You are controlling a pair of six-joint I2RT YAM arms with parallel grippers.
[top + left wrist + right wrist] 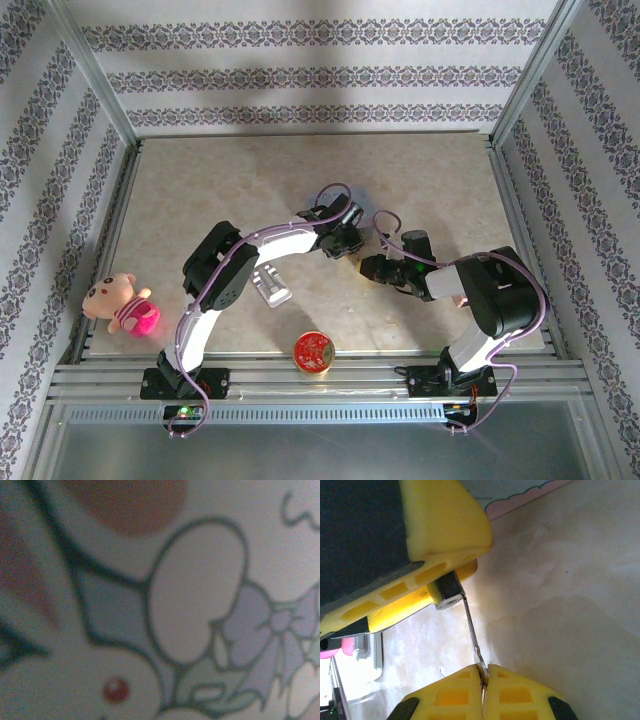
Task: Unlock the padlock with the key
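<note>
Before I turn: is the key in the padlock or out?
Cannot tell. The key touches the padlock at its silver face; whether its tip enters is unclear.

- Pink plush bear (pixel 122 305) is lying at the surface's (pixel 420 180) left edge.
- Round red-and-gold tin (pixel 313 353) is sitting near the front edge.
- Silver block (pixel 271 287) is resting farther back.
- Cartoon-print tin (pixel 190 595) is showing a bow.
</note>
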